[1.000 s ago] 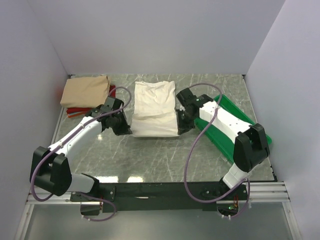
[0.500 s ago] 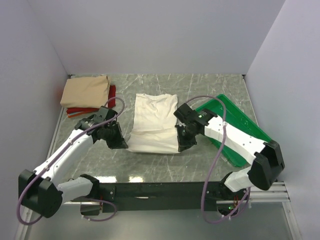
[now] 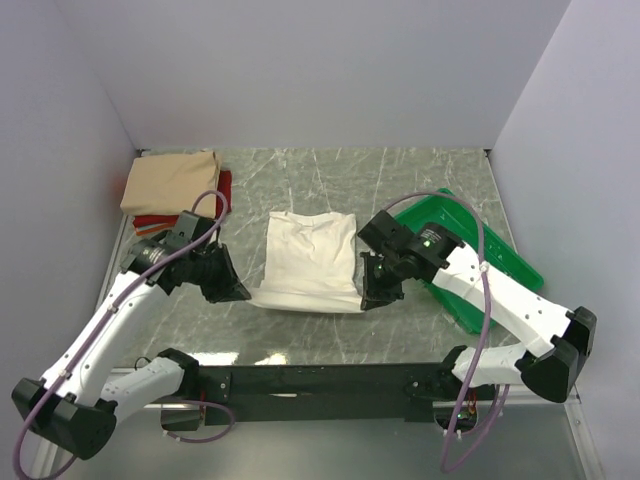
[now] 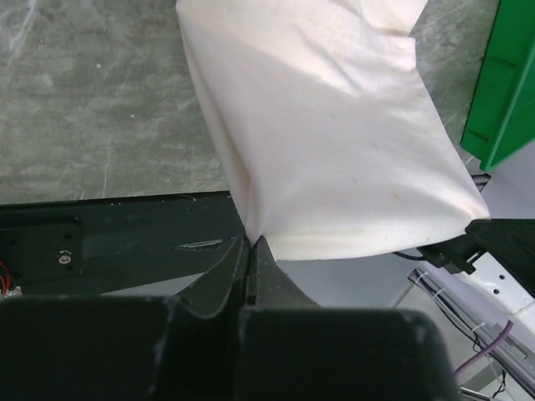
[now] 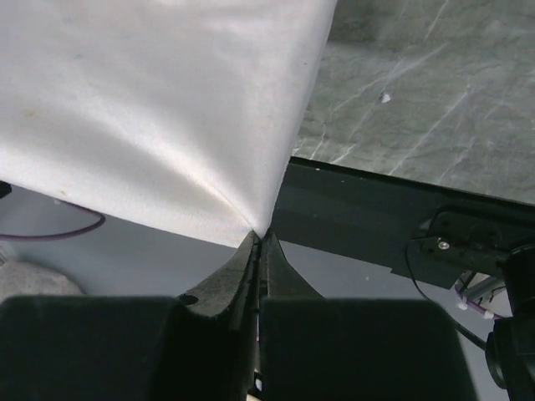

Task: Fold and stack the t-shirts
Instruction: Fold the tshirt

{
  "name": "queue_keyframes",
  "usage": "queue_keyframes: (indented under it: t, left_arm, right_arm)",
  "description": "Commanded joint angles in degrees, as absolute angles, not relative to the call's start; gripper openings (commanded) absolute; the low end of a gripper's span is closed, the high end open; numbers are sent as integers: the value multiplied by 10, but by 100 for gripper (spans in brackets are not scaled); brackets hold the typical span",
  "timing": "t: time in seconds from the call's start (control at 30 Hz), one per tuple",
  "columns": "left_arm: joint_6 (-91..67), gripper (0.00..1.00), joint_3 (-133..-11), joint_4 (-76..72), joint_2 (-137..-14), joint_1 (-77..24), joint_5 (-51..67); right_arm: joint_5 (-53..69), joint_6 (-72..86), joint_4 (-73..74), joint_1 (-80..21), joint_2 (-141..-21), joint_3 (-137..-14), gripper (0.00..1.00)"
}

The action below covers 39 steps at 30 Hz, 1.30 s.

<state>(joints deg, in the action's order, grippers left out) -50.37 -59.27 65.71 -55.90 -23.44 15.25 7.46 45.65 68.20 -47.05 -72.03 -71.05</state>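
Note:
The folded off-white cream t-shirt point(image 3: 308, 260) hangs stretched between my two grippers above the middle of the table. My left gripper point(image 3: 243, 294) is shut on its near left corner point(image 4: 251, 236). My right gripper point(image 3: 368, 300) is shut on its near right corner point(image 5: 261, 230). The shirt's far end still rests on the table. The cream shirt also fills the left wrist view point(image 4: 334, 142) and the right wrist view point(image 5: 150, 109). The tan beige t-shirt point(image 3: 172, 181) lies folded at the far left, on top of the red t-shirt point(image 3: 160, 222).
A green plastic tray point(image 3: 497, 262) lies tilted at the right, under my right arm; its edge shows in the left wrist view point(image 4: 506, 83). The grey marble table point(image 3: 420, 175) is walled on three sides. The black base rail point(image 3: 320, 380) runs along the near edge.
Both grippers have pulled the cream shirt's near edge toward the near side of the table and lifted it. The shirt has slid forward with them.

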Motion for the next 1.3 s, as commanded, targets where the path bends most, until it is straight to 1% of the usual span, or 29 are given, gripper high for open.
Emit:
queue_keyframes:
  t: [0.0, 0.2, 0.4, 0.5, 0.73, 1.07, 1.17, 1.27]
  left_arm:
    - [-490, 0, -630, 661, -597, -231, 127]
    - [-461, 1, -684, 624, -682, -231, 110]
    - [-438, 0, -731, 587, -758, -216, 108]
    - [-426, 0, -774, 570, -793, -208, 110]
    - [-396, 0, -831, 548, -875, -181, 126]
    - [-384, 0, -852, 501, -961, -152, 154]
    - [-382, 0, -871, 490, -989, -143, 157]
    - [-382, 0, -888, 480, -1016, -134, 165]
  right_arm:
    - [13, 473, 738, -466, -722, -739, 0]
    - [-12, 445, 725, -423, -772, -787, 0]
    - [-37, 400, 712, -360, -826, -861, 0]
    - [-48, 378, 707, -337, -858, -896, 0]
    - [-71, 340, 699, -310, -936, -992, 0]
    - [-95, 310, 666, -282, -1054, -1080, 0]
    - [-97, 296, 664, -271, -1098, -1134, 0]
    - [-96, 286, 660, -263, -1141, -1164, 0]
